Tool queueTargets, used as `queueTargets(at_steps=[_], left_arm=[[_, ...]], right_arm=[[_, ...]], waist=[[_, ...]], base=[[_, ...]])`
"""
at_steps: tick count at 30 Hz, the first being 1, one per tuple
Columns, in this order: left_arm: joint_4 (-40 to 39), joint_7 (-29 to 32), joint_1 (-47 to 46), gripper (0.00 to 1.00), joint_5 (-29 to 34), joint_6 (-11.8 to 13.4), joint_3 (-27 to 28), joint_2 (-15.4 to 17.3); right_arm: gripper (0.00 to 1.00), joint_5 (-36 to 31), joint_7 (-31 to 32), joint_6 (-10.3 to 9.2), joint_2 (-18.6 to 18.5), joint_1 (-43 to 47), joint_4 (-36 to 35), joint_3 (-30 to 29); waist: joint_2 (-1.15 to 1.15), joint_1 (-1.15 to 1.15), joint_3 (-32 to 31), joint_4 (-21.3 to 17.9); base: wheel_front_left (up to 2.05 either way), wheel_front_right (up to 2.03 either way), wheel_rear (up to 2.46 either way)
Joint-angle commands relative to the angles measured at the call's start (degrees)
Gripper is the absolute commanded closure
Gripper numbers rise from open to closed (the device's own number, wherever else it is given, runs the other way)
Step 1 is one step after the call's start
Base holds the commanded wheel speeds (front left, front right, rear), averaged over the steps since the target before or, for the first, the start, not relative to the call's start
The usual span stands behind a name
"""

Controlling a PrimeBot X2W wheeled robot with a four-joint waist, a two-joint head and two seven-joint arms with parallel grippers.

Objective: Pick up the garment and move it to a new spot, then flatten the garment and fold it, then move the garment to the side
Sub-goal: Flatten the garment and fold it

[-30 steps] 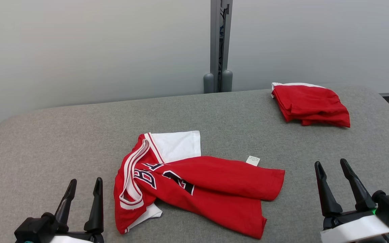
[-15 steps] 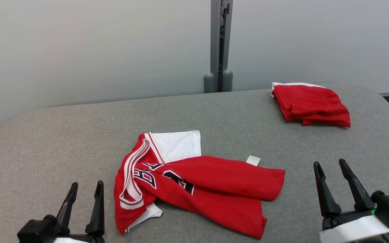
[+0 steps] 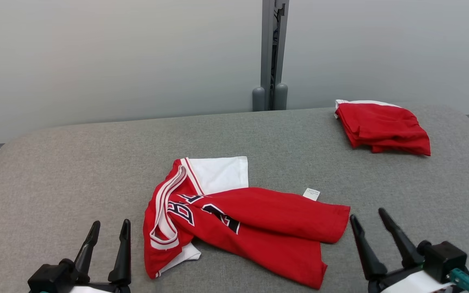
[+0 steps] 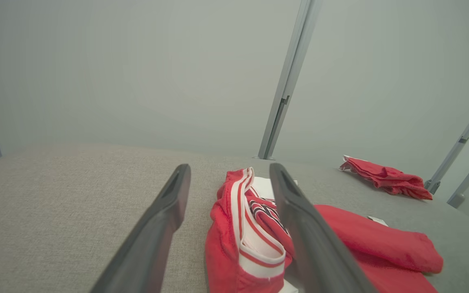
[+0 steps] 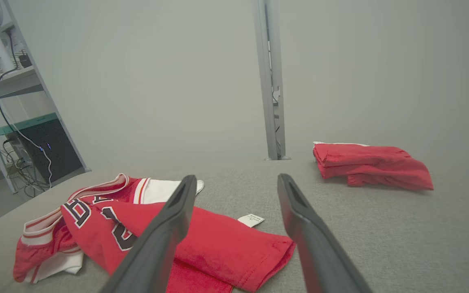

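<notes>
A crumpled red garment (image 3: 255, 226) with white trim and dark lettering lies in the middle of the grey padded table (image 3: 75, 171). It also lies ahead of the fingers in the left wrist view (image 4: 340, 244) and the right wrist view (image 5: 218, 240). My left gripper (image 3: 110, 230) stands open at the lower left, just left of the garment's collar, with nothing between its fingers. My right gripper (image 3: 369, 217) stands open at the lower right, close beside the garment's right hem, empty as well. A small white label (image 3: 311, 194) sticks out at the garment's far edge.
A second red garment (image 3: 383, 128), folded, rests at the table's far right corner. A grey post (image 3: 273, 57) stands against the pale wall behind the table. In the right wrist view a dark cabinet with cables (image 5: 39, 150) stands off the table's left side.
The whole head view has shifted a little, so the camera has turned. My right gripper has come leftward and nearer to the garment's right hem. The garment lies as before.
</notes>
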Motion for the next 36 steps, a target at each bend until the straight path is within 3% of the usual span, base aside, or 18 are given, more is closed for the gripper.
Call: queueTargets(at_steps=[1, 7, 14, 21, 27, 35, 36], left_arm=[[0.35, -0.03, -0.94, 0.0, 0.46, -0.41, 0.14, -0.02], [0.87, -0.03, -0.94, 0.0, 0.63, -0.84, 0.52, -0.5], [0.84, -0.03, -0.5, 0.0, 0.69, -1.05, 2.05, -1.6], [0.9, -0.03, 0.05, 0.0, 1.1, -1.26, 3.07, -2.05], [1.16, -0.03, 0.12, 0.0, 1.14, -1.56, 3.29, -2.64], [1.2, -0.04, 0.27, 0.0, 1.37, -1.86, 3.67, -3.26], [1.16, -0.04, 0.31, 0.0, 1.39, -1.87, 3.75, -3.32]], right_arm=[[0.0, 1.02, -0.2, 0.0, -2.02, 0.17, 1.94, 3.08], [0.0, 2.07, -0.18, 0.0, -4.49, -0.7, 5.68, 10.21], [0.0, -1.26, 3.1, 0.0, -6.0, -3.45, 13.04, 20.51], [0.0, -4.95, 6.67, 0.0, -4.7, -5.47, 18.54, 20.73], [0.0, -9.6, 11.18, 0.0, -2.8, -6.57, 23.57, 17.25], [0.0, -12.38, 14.35, 0.0, -1.06, -6.68, 25.96, 15.75], [0.35, -12.59, 14.18, 0.0, -1.04, -6.74, 25.99, 15.74]], waist=[[0.0, 0.0, -0.02, 0.75], [0.0, 0.0, -0.19, 2.79], [0.0, 0.0, -0.17, 6.32], [0.0, 0.0, 0.05, 8.62], [0.0, 0.0, 0.06, 10.17], [0.0, 0.0, 0.09, 10.9], [0.0, 0.0, 0.11, 10.9]], base=[[0.0, 0.0, 0.0], [0.0, 0.0, 0.0], [0.0, 0.0, 0.0], [0.0, 0.0, 0.0], [0.0, 0.0, 0.0], [0.0, 0.0, 0.0], [0.0, 0.0, 0.0]])
